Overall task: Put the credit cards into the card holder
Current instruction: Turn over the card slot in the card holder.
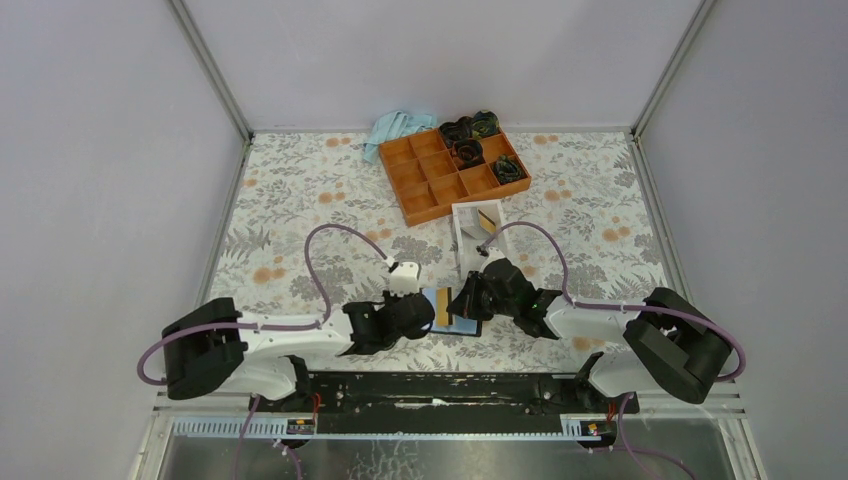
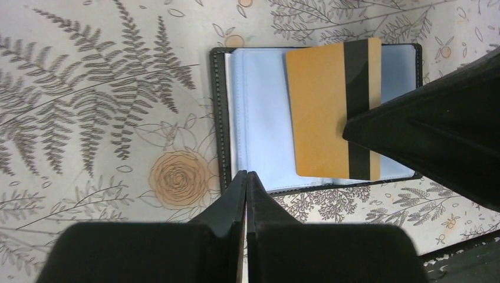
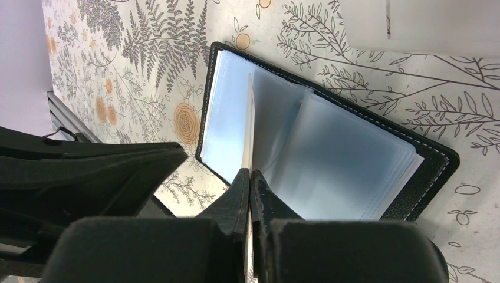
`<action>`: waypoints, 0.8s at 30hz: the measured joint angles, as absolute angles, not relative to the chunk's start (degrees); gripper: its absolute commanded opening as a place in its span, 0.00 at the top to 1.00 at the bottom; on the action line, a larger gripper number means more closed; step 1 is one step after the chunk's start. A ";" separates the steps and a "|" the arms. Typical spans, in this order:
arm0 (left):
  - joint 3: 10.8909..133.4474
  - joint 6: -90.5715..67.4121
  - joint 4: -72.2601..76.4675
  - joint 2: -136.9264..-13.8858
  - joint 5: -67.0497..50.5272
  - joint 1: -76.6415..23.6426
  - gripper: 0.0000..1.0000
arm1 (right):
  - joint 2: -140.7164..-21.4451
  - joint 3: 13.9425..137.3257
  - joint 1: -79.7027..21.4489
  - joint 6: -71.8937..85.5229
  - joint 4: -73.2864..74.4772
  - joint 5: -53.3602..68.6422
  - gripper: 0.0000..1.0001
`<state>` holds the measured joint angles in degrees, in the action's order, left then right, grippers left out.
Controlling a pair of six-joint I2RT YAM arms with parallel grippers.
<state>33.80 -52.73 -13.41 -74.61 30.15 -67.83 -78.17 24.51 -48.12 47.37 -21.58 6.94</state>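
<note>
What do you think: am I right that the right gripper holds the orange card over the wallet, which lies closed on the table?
Not quite. The wallet lies open, not closed, as the left wrist view shows plainly. The rest stands: the right gripper does hold the orange card over it.

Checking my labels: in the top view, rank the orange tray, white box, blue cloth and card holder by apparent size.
1. orange tray
2-3. white box and blue cloth, too alike to rank
4. card holder, partly hidden
</note>
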 measured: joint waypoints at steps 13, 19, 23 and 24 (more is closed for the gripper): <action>34.06 -50.92 -7.57 -79.53 27.18 -67.83 1.00 | -77.78 24.47 -48.12 47.37 -21.58 6.92 1.00; 35.20 -50.83 -7.33 -83.07 26.92 -67.83 1.00 | -76.79 24.18 -48.12 47.35 -21.43 6.74 1.00; 35.97 -51.24 -7.18 -84.49 27.09 -67.83 1.00 | -75.20 24.12 -48.12 47.29 -20.69 6.48 1.00; 35.99 -51.48 -7.16 -84.53 27.20 -67.83 1.00 | -74.63 24.12 -48.12 47.24 -20.21 6.37 1.00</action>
<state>35.99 -51.48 -7.16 -84.53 27.20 -67.83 -74.63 24.12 -48.12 47.24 -20.21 6.37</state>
